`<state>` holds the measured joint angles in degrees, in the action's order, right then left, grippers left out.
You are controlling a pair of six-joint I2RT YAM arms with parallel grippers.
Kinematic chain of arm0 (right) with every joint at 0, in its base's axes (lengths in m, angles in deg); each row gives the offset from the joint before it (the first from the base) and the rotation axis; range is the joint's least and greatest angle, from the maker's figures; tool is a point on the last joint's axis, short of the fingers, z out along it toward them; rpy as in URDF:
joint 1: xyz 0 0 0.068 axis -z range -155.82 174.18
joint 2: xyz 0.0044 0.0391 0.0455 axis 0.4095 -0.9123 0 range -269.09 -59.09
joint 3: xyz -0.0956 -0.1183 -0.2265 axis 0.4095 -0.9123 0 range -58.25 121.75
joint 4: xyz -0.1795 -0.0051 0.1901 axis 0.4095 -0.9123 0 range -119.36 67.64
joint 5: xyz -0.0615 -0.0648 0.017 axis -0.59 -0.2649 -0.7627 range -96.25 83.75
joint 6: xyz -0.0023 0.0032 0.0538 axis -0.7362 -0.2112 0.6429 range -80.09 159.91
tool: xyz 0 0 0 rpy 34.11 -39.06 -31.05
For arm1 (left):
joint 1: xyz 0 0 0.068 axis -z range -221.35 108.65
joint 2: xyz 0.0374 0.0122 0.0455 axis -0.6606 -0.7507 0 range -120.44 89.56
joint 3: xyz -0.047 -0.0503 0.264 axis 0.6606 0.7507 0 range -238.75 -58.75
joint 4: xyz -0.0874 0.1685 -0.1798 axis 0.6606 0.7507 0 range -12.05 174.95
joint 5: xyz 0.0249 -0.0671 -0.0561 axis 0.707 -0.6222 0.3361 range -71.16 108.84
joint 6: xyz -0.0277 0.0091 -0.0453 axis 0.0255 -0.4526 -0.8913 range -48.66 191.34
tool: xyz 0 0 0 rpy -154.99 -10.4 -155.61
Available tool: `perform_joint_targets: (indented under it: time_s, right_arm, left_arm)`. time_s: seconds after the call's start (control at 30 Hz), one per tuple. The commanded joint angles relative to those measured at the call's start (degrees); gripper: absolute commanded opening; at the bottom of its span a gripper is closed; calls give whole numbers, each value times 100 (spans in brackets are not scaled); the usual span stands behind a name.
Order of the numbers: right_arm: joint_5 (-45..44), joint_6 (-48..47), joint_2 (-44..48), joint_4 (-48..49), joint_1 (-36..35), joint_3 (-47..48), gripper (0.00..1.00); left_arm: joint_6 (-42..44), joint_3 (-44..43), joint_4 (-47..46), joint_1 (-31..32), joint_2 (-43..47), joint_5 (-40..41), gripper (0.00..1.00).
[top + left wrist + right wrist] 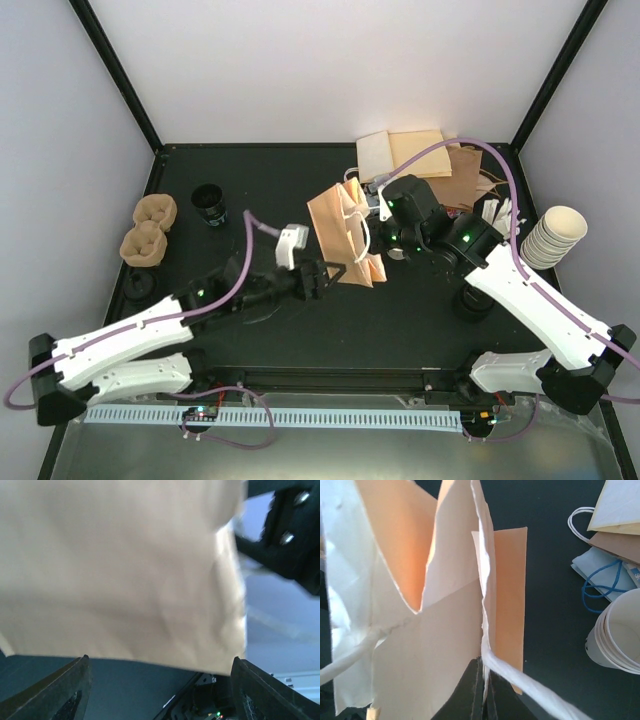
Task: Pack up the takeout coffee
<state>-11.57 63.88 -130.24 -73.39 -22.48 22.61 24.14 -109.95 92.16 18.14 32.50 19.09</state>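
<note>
The left arm [150, 335] stretches low from its base toward the brown paper bag [345, 225]. The left gripper [333, 270] sits at the bag's near lower side, its fingers [72, 690] spread wide and gripping nothing. The right arm [530, 300] rises from its base, bends at the elbow and reaches toward the bag's top. The right gripper [484, 692] points down, its jaws pinched together on the bag's upper edge beside a handle.

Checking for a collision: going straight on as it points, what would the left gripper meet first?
The brown paper bag, right ahead of the open left gripper; how near is unclear.
</note>
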Motion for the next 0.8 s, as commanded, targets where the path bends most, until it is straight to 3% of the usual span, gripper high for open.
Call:
perform_joint_targets:
  time_s: [0.0, 0.17, 0.4, 0.63, 0.77]
  right_arm:
    - [-136, 138, 115, 301, -46, -15, 3]
    - [-151, 163, 61, 330, -44, -11, 3]
    - [-145, 272, 16, 338, -45, -8, 3]
    - [-90, 316, 61, 382, -46, -73, 3]
    - [-90, 330, 100, 372, -45, -117, 3]
  left_arm:
    - [-214, 802, -958, 101, 676, 418, 78]
    - [184, 337, -514, 458, 275, 483, 80]
    - [586, -320, -245, 1056, -266, 1523, 84]
    - [380, -640, -157, 1197, -703, 2481, 83]
    - [166, -1091, 418, 1206, -1024, 3043, 78]
